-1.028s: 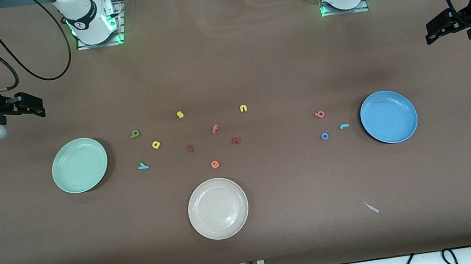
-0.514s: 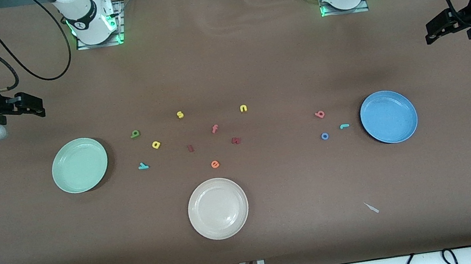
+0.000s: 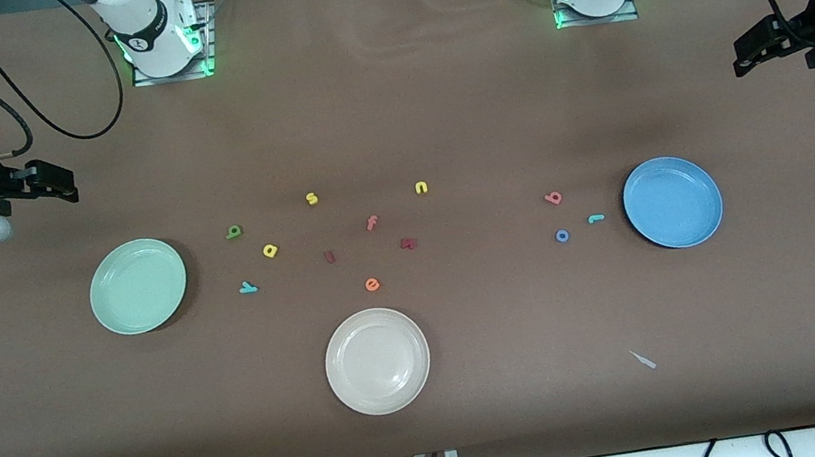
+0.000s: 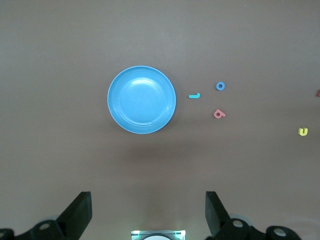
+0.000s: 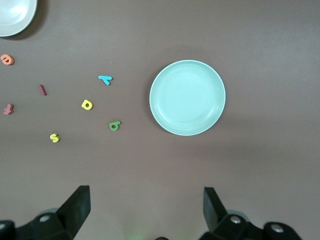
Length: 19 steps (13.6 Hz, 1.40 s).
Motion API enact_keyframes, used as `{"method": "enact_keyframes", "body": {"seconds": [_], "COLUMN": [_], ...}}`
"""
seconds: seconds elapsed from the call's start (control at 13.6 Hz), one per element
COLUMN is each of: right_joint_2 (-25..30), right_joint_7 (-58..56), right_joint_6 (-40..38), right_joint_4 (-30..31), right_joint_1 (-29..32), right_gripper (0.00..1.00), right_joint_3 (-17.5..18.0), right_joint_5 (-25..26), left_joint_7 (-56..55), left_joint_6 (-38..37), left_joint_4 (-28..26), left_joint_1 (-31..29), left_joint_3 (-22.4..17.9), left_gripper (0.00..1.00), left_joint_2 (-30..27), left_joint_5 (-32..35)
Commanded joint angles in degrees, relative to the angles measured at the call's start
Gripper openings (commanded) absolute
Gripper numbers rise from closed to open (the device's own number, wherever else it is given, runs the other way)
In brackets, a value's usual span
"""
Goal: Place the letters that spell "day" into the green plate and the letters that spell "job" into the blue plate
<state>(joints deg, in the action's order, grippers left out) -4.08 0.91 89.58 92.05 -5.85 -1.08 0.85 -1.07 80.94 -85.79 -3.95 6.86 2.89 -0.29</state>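
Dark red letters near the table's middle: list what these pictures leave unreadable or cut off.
- Two dark red foam letters, front view: too small and low in contrast against the brown table to read.
- Cream-white round plate, right wrist view: cut off by the picture's edge.

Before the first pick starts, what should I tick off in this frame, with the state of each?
1. Both grippers free: ok. Left gripper hangs open over the table's end by the blue plate; right gripper hangs open by the green plate; neither holds anything.
2. Both plates bare inside: ok.
3. Green d, yellow a and teal y lie apart on the table beside the green plate: ok.
4. Teal j, blue o and red b lie apart beside the blue plate: ok.
5. Any letter sorted yet: not ok, none.
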Motion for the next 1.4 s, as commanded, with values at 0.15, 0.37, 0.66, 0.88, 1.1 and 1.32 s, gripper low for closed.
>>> {"method": "enact_keyframes", "body": {"seconds": [0.15, 0.37, 0.66, 0.88, 1.1, 1.32], "right_joint_2": [-0.4, -0.4, -0.4, -0.4, -0.4, -0.4], "right_joint_7": [-0.1, -0.1, 0.0, -0.1, -0.1, -0.1], "right_joint_6": [-0.7, -0.7, -0.7, -0.7, -0.7, -0.7], "right_joint_4": [-1.2, -1.3, -1.2, -1.2, -1.2, -1.2], "right_joint_1": [0.3, 0.3, 0.3, 0.3, 0.3, 0.3], "right_gripper": [1.00, 1.00, 1.00, 1.00, 1.00, 1.00], "right_joint_3": [0.2, 0.2, 0.2, 0.2, 0.2, 0.2], "right_joint_5": [0.4, 0.4, 0.4, 0.3, 0.3, 0.3], "left_joint_7": [0.4, 0.4, 0.4, 0.4, 0.3, 0.3], "left_joint_6": [-0.9, -1.3, -1.0, 0.6, 0.9, 1.4], "left_joint_4": [1.3, 1.2, 1.0, 0.5, -0.8, -0.9], "left_joint_1": [0.2, 0.0, -0.1, -0.1, -0.1, 0.0], "left_joint_3": [1.4, 1.3, 1.3, 0.8, 0.8, 0.8], "left_gripper": [1.00, 1.00, 1.00, 1.00, 1.00, 1.00], "left_joint_2": [0.2, 0.2, 0.1, -0.2, -1.5, -1.6], "left_joint_5": [-0.2, -0.5, -0.6, -1.5, -2.3, -2.4]}}
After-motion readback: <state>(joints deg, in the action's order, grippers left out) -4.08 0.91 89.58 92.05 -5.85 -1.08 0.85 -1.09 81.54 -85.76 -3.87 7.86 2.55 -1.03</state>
